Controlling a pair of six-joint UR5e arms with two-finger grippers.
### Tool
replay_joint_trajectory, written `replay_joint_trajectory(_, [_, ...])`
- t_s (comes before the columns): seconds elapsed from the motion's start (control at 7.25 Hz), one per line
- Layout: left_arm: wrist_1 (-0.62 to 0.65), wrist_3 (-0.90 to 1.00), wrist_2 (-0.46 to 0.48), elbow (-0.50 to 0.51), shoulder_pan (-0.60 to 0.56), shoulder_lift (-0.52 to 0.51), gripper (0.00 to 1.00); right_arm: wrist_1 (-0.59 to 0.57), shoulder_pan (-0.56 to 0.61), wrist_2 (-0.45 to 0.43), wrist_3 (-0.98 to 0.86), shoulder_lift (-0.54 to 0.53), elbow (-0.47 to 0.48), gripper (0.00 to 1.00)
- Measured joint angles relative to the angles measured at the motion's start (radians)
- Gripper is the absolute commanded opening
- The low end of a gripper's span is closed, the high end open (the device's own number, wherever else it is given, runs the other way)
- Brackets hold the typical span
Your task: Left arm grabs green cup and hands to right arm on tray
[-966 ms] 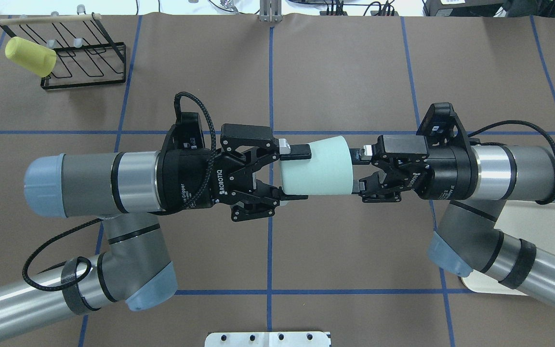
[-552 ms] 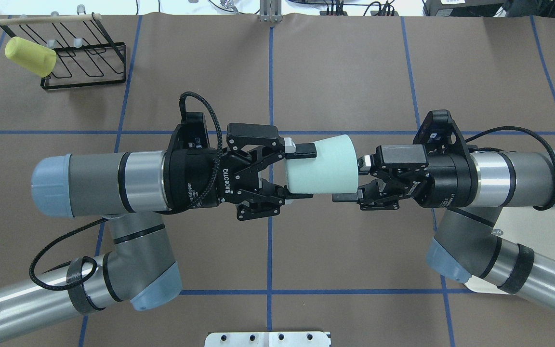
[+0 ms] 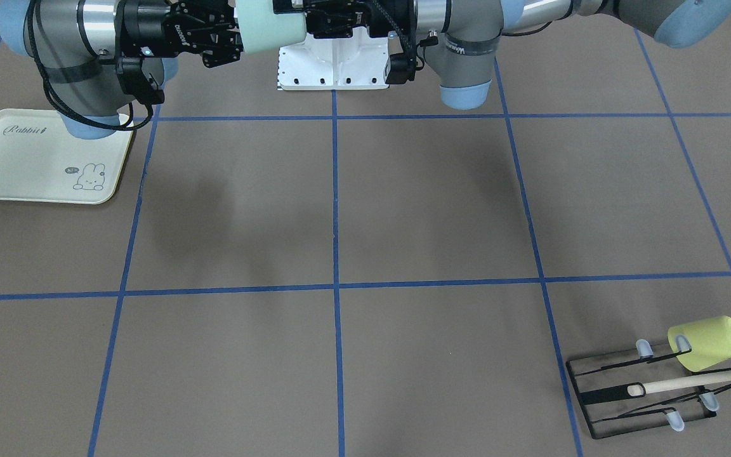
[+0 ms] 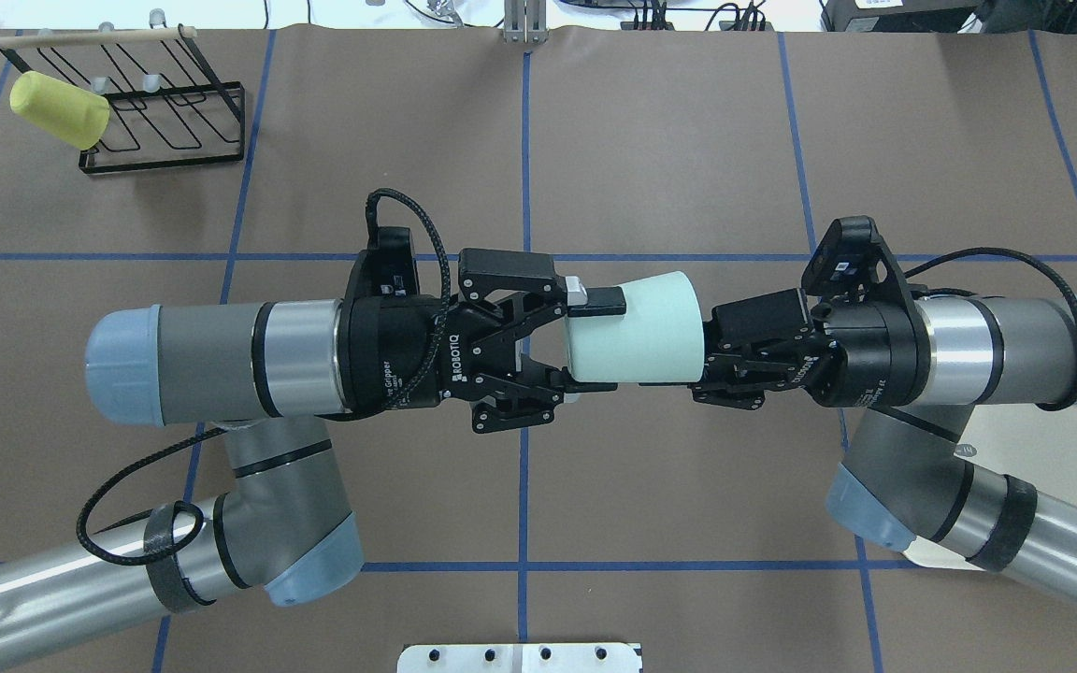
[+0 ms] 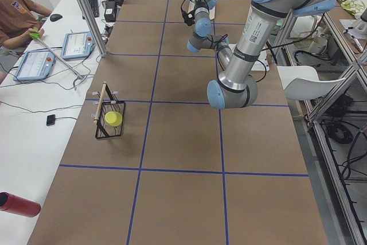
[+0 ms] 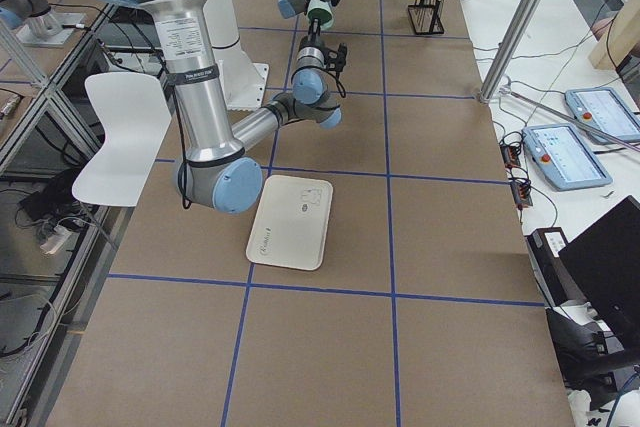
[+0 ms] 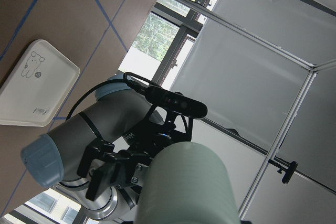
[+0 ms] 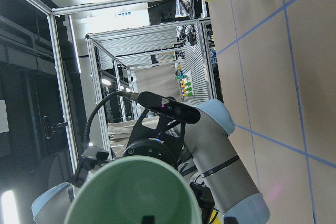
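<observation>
Left gripper (image 4: 595,341) is clamped across the closed, narrow end of the cup (image 4: 637,329), which lies on its side in mid-air over the middle of the table (image 4: 669,140), its open mouth facing the right gripper (image 4: 699,360). That gripper is right at the rim, with one finger along the outer wall on the 6 o'clock side. The other finger is hidden, so I cannot tell whether it has closed on the cup. The main risk is timing: if the left fingers let go before the right ones have a firm pinch, the cup will likely drop to the table. The smooth, tapered plastic adds to that risk, since a hold on the thin rim alone could let the cup pivot or slide out. If either arm pulled while both held on, the cup could be twisted or squeezed, and the two grippers sit close enough to knock each other. The tray (image 3: 29,162) lies at about 4 o'clock from the cup in the overhead view, partly under the right arm, so the carry back may be awkward. Brown covering with a blue tape grid tops the table. A rack (image 4: 165,121) holding a yellow cup (image 4: 60,110) stands at 10 o'clock. Beyond it, an operator (image 5: 14,10) sits at a white bench with teach pendants (image 5: 79,44).
</observation>
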Motion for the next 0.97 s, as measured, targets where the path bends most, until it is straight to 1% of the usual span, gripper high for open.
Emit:
replay_joint_trajectory(0.14, [-0.001, 0.0, 0.0, 0.001, 0.011, 0.001, 0.0, 0.001, 0.0, 0.0, 0.0, -0.001, 0.001, 0.36])
replay_joint_trajectory(0.28, [-0.002, -0.001, 0.001, 0.001, 0.021, 0.0, 0.25, 0.004, 0.0, 0.001, 0.0, -0.002, 0.001, 0.16])
replay_joint_trajectory(0.41, [-0.002, -0.001, 0.001, 0.001, 0.028, 0.0, 0.88, 0.014, 0.0, 0.001, 0.0, -0.005, 0.001, 0.0])
replay_joint_trajectory(0.55, [-0.002, 0.0, 0.001, -0.001, 0.031, 0.0, 1.0, 0.027, 0.001, 0.0, 0.001, -0.009, -0.001, 0.0])
replay_joint_trajectory(0.97, [-0.001, 0.009, 0.036, -0.018, 0.025, 0.001, 1.0, 0.055, 0.001, 0.0, 0.004, -0.012, -0.001, 0.0])
